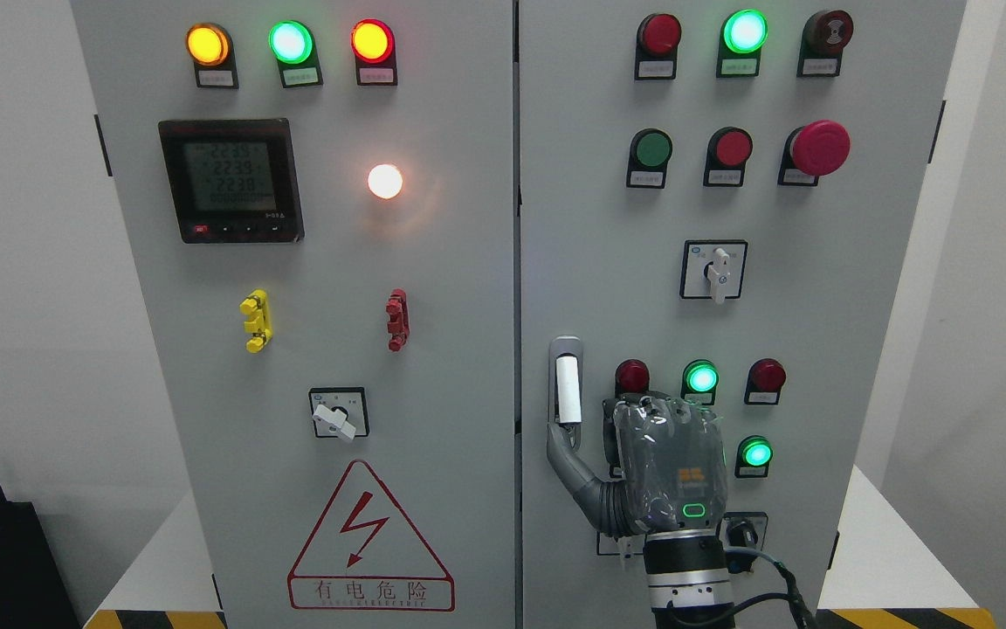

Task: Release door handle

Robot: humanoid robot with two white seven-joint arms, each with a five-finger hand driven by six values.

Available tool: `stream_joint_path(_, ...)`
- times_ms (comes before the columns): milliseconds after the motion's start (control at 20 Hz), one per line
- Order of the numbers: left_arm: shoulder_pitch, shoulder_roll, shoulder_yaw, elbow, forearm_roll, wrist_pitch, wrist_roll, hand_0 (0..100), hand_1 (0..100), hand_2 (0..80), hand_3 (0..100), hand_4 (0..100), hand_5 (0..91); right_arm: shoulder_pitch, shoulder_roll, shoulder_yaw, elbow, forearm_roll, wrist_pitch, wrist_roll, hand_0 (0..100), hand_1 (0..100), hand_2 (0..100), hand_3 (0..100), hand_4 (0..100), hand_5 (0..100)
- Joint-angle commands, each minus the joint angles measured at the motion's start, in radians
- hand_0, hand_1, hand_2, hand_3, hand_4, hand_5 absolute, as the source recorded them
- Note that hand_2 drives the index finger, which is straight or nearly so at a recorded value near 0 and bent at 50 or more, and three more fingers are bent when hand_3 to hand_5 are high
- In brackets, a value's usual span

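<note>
Cabinet (311,489) with two grey doors, seen head-on. Left door, top: an amber lamp (207,44), a green lamp (291,41) and a red lamp (372,40), all lit. Below them a meter (230,180) with a dim display, and to its right a glowing white lamp (385,181). Lower down sit a yellow clip (256,321) and a red clip (396,320), then a rotary switch (338,414) above a red-edged warning triangle (369,542).

Right door: the handle (567,386) — a white bar in a grey recess — stands upright near the door's left edge, about mid-height. The right hand (643,463) rises from the bottom edge just right of the handle, its back to the camera. Its thumb (568,459) reaches up and left, its tip at the handle's lower end; the other fingers lie against the panel, curled around nothing — the handle is not grasped.

Further right: a red mushroom button (820,147) near the top, a selector switch (714,270) below it, and small green and red lamps around the hand.
</note>
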Motion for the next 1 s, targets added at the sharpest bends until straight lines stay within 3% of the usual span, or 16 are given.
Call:
stream_joint_path(0, 0.000, 0.000, 0.011, 0.017, 0.000, 0.000, 0.001, 12, 39, 0.0, 0, 0, 0.0, 0.001, 0.001, -0.005, -0.002, -0.001, 0.002, -0.002, 41, 17, 97, 100, 94, 98)
stream_joint_path(952, 0.000, -0.001, 0.011, 0.017, 0.000, 0.000, 0.001, 12, 39, 0.0, 0, 0, 0.0, 0.001, 0.001, -0.016, -0.004, -0.001, 0.002, -0.007, 41, 19, 98, 100, 95, 98)
